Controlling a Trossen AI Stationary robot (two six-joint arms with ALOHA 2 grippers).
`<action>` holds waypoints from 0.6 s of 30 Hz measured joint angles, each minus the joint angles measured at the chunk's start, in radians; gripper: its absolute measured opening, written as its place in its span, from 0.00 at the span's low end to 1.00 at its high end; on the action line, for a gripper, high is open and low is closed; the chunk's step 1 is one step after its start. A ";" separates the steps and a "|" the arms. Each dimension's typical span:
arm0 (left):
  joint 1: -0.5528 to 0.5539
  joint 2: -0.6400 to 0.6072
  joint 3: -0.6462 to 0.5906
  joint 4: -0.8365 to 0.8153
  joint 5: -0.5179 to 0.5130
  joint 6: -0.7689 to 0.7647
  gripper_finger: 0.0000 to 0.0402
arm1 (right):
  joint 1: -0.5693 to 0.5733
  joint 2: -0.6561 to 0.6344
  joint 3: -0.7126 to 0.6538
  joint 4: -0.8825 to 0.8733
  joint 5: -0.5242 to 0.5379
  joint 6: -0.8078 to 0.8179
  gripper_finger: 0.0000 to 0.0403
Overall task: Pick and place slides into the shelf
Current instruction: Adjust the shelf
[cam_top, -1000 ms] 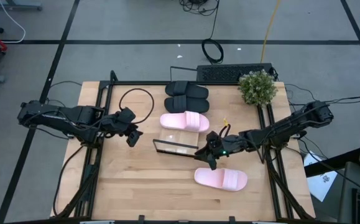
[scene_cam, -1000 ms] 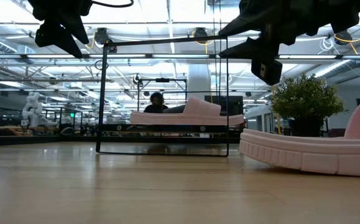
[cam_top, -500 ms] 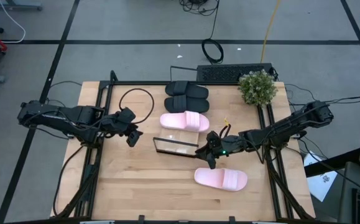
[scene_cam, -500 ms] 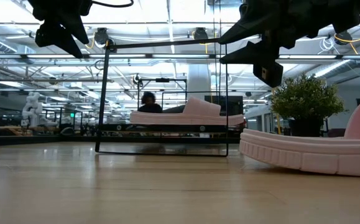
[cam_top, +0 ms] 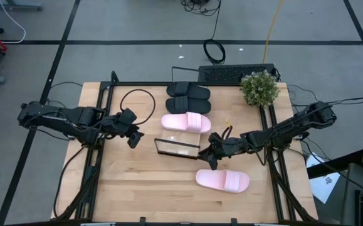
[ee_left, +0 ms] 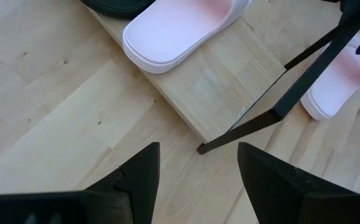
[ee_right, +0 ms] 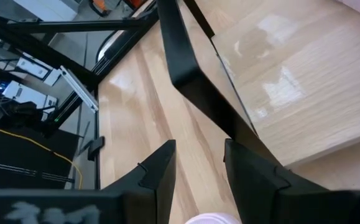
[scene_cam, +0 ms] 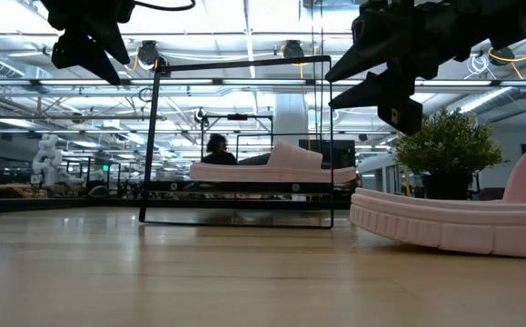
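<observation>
The right end effector [cam_top: 212, 154] hangs above the tabletop [cam_top: 137, 188], just beside the black-framed end of the shelf [cam_top: 180, 145]. Its dark fingers [ee_right: 161, 174] stand a narrow gap apart and hold nothing. The left end effector [cam_top: 134, 137] waits over the tabletop's left side, fingers [ee_left: 139, 171] half open, also empty.

The shelf is a pale, smooth wooden plank with a thin black metal frame. On it lie two matte black slides [cam_top: 189, 96] and one pink slide [cam_top: 186, 122], rounded and soft-looking. The other pink slide [cam_top: 223, 180] lies on the tabletop near the right end effector; its ribbed sole edge seems foam-like, though I can't be sure.
</observation>
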 joint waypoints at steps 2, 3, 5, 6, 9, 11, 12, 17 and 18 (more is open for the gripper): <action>0.000 0.000 0.000 0.000 0.000 0.000 0.52 | 0.000 0.000 0.000 0.000 0.015 -0.001 0.32; 0.000 0.000 0.000 0.000 0.000 0.000 0.52 | 0.000 0.000 0.000 0.000 0.016 -0.001 0.32; 0.000 0.000 0.000 0.000 0.000 0.000 0.52 | -0.002 0.000 0.000 0.000 0.016 -0.001 0.32; 0.000 0.000 0.000 0.000 0.000 0.000 0.52 | -0.003 0.000 0.000 -0.001 0.016 -0.001 0.32; 0.000 0.000 0.000 0.000 0.000 0.000 0.52 | -0.007 0.000 0.000 -0.003 0.018 -0.001 0.32; 0.000 0.000 0.000 0.000 0.000 0.000 0.52 | -0.009 0.000 0.000 -0.003 0.018 -0.001 0.32; 0.000 0.000 0.000 0.000 0.000 0.000 0.52 | -0.012 0.000 0.000 -0.004 0.018 -0.001 0.32; 0.000 0.000 0.000 0.000 0.000 -0.001 0.52 | -0.026 0.000 0.000 -0.012 0.015 -0.001 0.32; 0.000 0.000 0.000 0.000 0.000 -0.001 0.52 | -0.028 0.000 0.000 -0.017 0.015 0.002 0.32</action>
